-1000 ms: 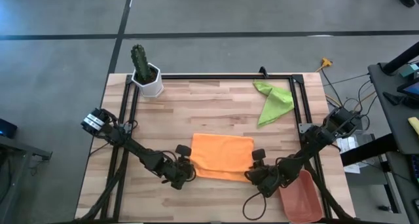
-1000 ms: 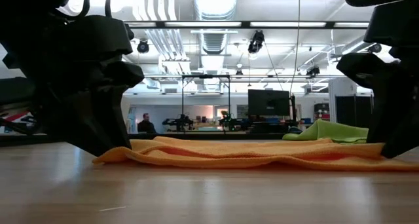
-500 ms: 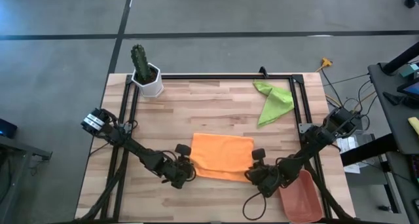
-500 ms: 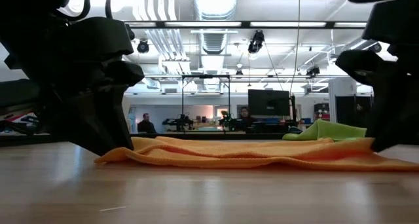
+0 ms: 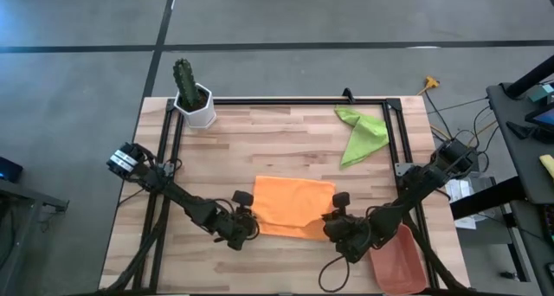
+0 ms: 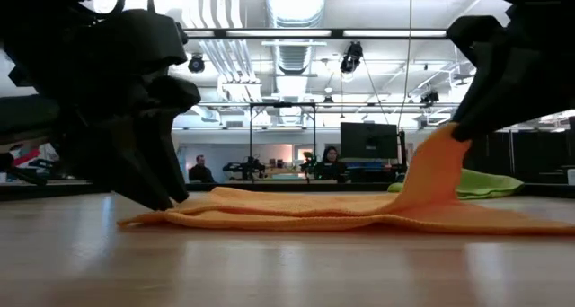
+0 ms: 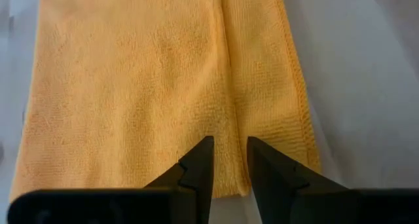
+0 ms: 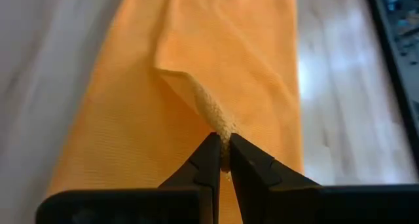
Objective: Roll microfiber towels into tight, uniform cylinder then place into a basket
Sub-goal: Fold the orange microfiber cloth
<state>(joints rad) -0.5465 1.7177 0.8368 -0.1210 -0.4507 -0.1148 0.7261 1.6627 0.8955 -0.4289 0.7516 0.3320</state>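
I had the right gripper [image 8: 222, 160] clamped on the orange towel's [image 5: 293, 202] near right corner, lifting it; the left gripper [image 7: 229, 160], jaws slightly apart, straddled its near left edge.

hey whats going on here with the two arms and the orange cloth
A two-armed robot is working the orange towel on the wooden table. The right end effector is shut on one corner, lifting it off the table. The left end effector sits at the opposite near corner, its fingers slightly apart over the cloth. The green towel lies crumpled at the far side, and the basket beside the right arm holds no towel.
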